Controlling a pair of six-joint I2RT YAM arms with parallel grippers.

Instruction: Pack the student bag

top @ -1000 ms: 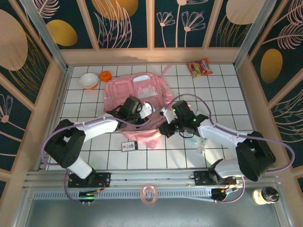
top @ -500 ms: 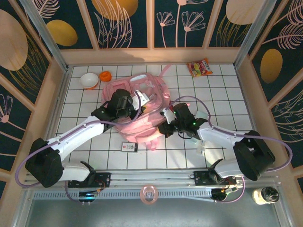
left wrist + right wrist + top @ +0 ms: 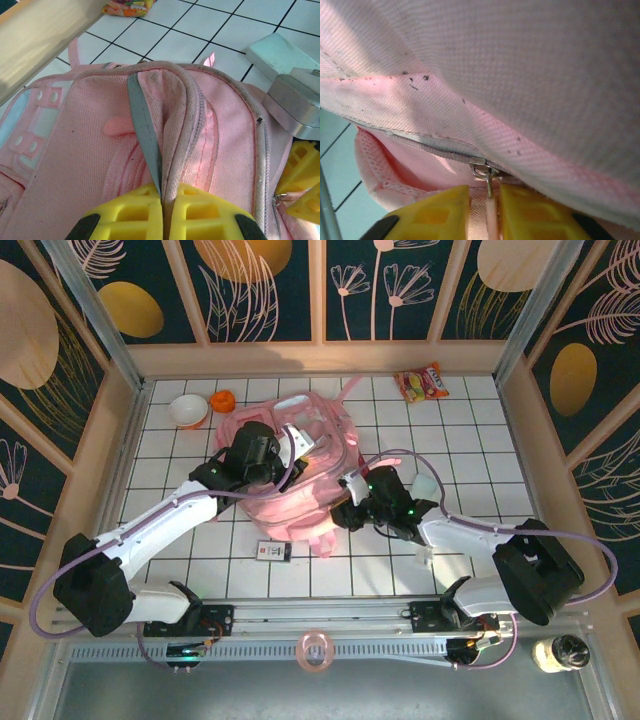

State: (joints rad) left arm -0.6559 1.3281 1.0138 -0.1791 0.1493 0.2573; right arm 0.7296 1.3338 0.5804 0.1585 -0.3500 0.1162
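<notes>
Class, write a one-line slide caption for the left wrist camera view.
Left gripper pinched shut on a grey-edged fold of the pink student bag.

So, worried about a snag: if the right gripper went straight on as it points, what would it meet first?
Most likely the student bag: its zip slider sits just ahead of the right gripper.

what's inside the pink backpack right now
The inside is hidden: pink fabric covers it. Visible is the outside of the backpack, a fold by its zip pinched in the left gripper, and a zip pull at the right gripper.
</notes>
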